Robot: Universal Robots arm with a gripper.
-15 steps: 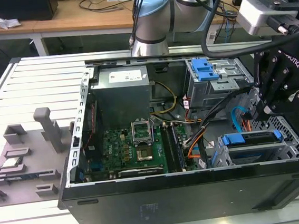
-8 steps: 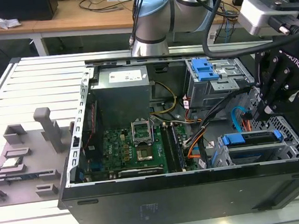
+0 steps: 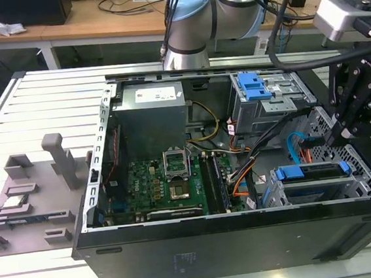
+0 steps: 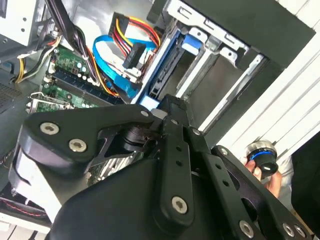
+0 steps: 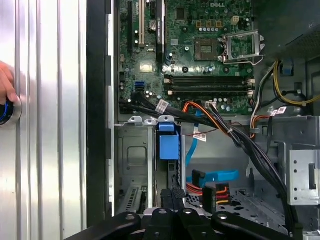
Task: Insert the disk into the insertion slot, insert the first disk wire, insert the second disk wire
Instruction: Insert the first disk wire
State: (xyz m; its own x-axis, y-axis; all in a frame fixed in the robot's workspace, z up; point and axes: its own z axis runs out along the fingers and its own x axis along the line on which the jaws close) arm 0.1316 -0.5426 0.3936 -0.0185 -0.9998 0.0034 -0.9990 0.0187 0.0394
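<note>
The disk (image 5: 167,147) sits down inside the insertion slot (image 5: 132,160), in a corner of the computer case (image 3: 216,254). The gripper (image 5: 172,199) is right at the disk's end, with its fingers pressed together. It looks like it is held above the disk, not pushing it in. The push should be straight and slow, never crooked. The disk's frame is smooth bright blue plastic, and the slot is thin grey metal. A flat blue wire (image 5: 215,176) lies loose just beside the slot.

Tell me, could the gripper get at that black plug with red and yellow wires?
Probably yes: the black plug lies uncovered beside the disk, close to the gripper, and the case stands open with nothing over it.
</note>
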